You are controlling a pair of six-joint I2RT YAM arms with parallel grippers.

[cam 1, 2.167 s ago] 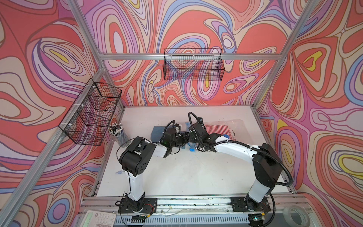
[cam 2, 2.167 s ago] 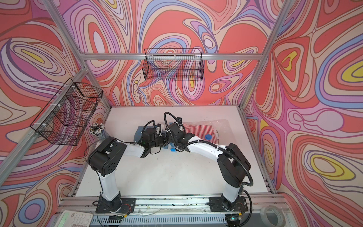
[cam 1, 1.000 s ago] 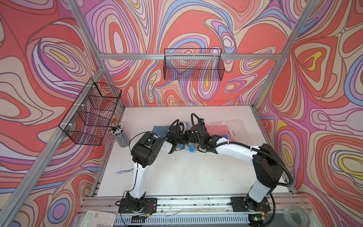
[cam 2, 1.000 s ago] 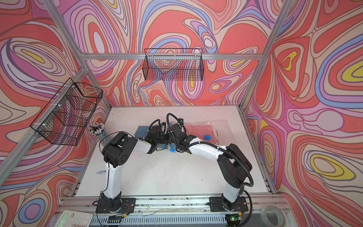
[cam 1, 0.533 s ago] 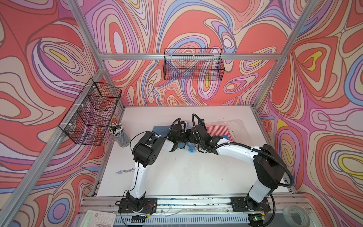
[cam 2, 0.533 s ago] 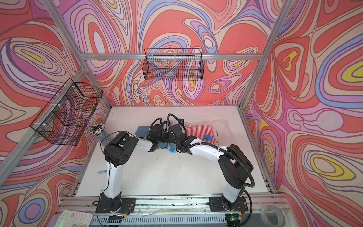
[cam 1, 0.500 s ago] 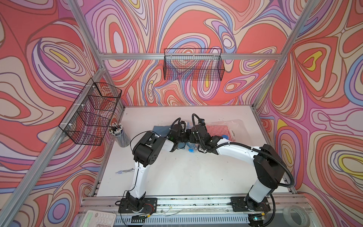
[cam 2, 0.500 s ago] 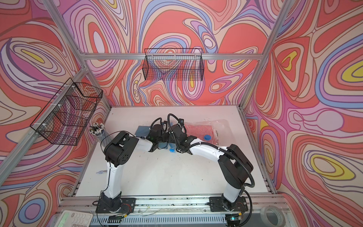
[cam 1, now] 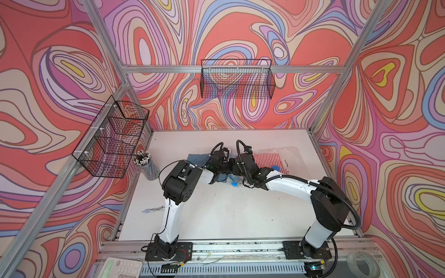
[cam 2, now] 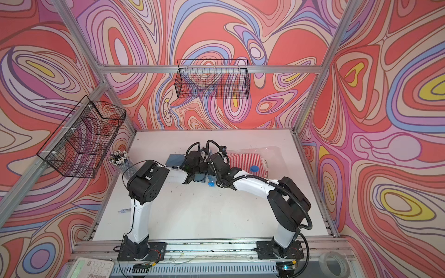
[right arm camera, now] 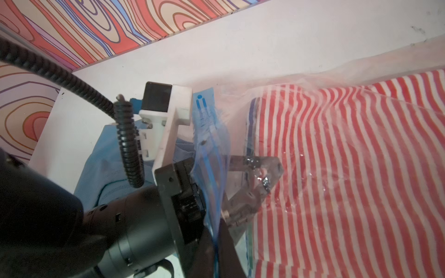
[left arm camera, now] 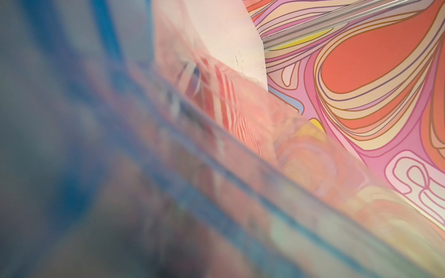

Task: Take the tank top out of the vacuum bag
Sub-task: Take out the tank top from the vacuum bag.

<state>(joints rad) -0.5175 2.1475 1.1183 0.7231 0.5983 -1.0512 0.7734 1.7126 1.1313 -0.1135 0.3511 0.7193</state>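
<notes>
Inside one vacuum bag [right arm camera: 289, 84]: one tank top [right arm camera: 349, 168], left gripper [right arm camera: 267, 183], hold unclear; right gripper [right arm camera: 218, 245] tight on rim.

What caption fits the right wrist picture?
Left gripper deep inside the vacuum bag, at the striped tank top.

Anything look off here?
Left wrist view is nearly all blur: vacuum bag film sits close over that lens, since the left gripper is inside the bag mouth. A small scrap lies loose on the table.
</notes>
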